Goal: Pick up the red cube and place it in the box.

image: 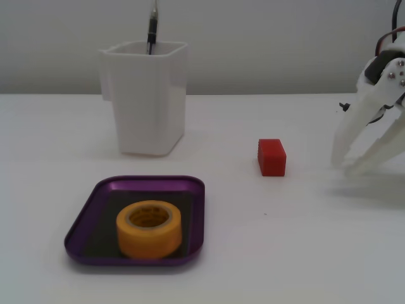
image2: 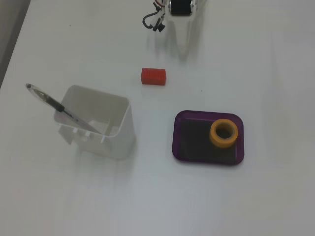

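the white plastic pincer [image: 345,166] hangs low over the bench [image: 304,253], its two tapered fingers spread apart and holding nothing, tips close to the surface. the red cube [image: 272,157] lies near it, to the pincer's left in the low fixed view and just below its tips in the high fixed view [image2: 153,76], apart from it on the bare bench; the small matte block's long axis runs crosswise to the pincer's reach, so closing on its short sides looks the likelier grip. farther out beyond the cube sits the box [image: 82,218], a glossy purple tray with rounded corners, with a yellow tape roll [image: 149,228] on its dark floor. off to one side stands a tall white container [image: 145,95] holding a pen [image: 152,28].
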